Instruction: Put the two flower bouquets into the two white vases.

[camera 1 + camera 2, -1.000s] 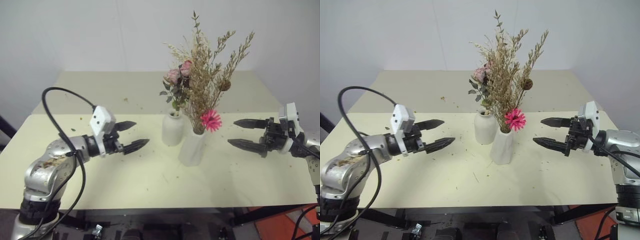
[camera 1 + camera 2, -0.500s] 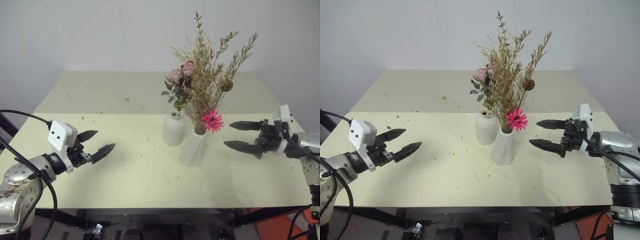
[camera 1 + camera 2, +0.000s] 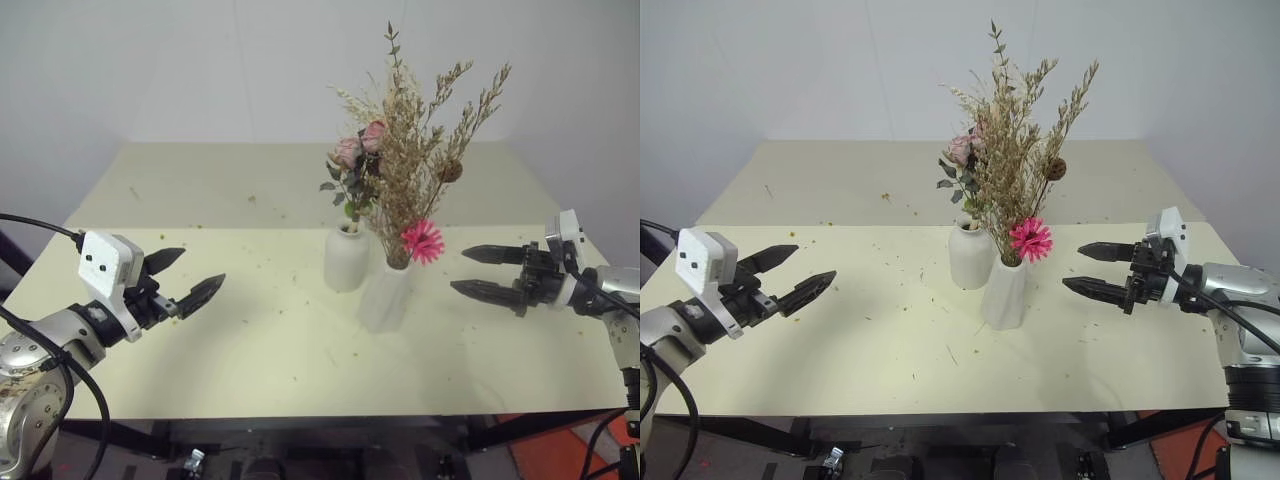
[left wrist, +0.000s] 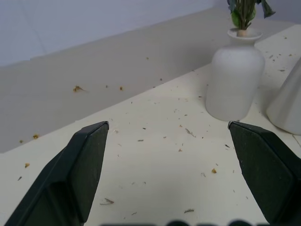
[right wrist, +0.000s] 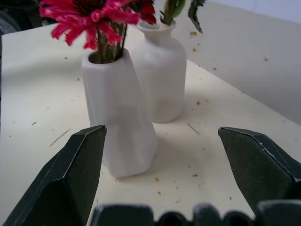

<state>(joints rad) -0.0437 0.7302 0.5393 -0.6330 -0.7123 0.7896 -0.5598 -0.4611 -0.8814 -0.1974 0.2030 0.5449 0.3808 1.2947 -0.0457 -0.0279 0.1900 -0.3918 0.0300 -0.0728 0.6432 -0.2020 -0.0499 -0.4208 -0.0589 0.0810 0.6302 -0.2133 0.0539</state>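
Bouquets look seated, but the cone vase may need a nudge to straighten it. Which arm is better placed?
Right, probably. The right gripper hangs open beside the cone vase, pointing at it. The left gripper, also open, is out near the table's left edge, with the bottle vase nearer its side.

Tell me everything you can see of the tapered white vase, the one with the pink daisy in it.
The tapered white vase is matte, ceramic-looking and faceted, wider at its base than at its mouth. It stands upright on the table, in front of the bottle-shaped vase and slightly toward the robot's right. The tan grass bouquet with its pink daisy rises from its mouth. Neither gripper touches it.
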